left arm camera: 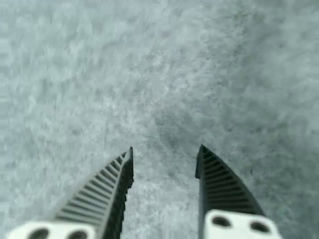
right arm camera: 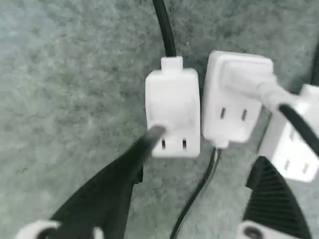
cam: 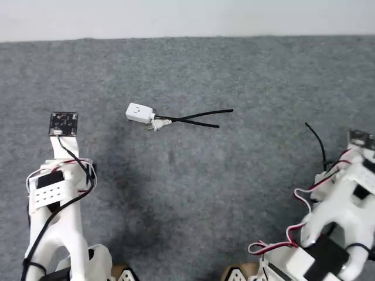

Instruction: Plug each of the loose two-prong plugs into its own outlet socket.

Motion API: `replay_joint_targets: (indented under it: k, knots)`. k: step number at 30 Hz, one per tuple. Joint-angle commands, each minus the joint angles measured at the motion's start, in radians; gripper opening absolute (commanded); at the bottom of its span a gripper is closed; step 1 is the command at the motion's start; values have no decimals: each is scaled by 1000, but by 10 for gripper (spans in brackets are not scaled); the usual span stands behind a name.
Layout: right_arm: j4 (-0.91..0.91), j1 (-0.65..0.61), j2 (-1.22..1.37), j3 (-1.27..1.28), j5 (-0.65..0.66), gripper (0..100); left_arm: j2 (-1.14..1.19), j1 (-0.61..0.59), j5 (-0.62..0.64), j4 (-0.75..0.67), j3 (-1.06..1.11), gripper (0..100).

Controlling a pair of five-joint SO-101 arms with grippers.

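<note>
White arm shells; black ribbed pincer fingers; red, black cables.

A grey, felt-like mat lies under both pairs of my jaws and spreads out on every side of them, its nap fuzzy and mottled. Between the tips of my left jaws its fibres show close up, and a little beyond those tips a dimmer patch of shadow falls across it. Well ahead of my jaws, where the mat ends, a pale plain band runs straight across the far side.
</note>
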Motion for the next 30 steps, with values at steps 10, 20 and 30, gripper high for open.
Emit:
replay_joint_targets:
  k: [10,20,30]
  knots:
    - [171,-84,7,-157,-239,40,333,201,143,83,-438,207]
    - [-81,-271,7,107,-299,72,733,324,677,261,-1033,208]
    - [-113,-315,8,163,-219,76,1109,404,931,374,-1471,333]
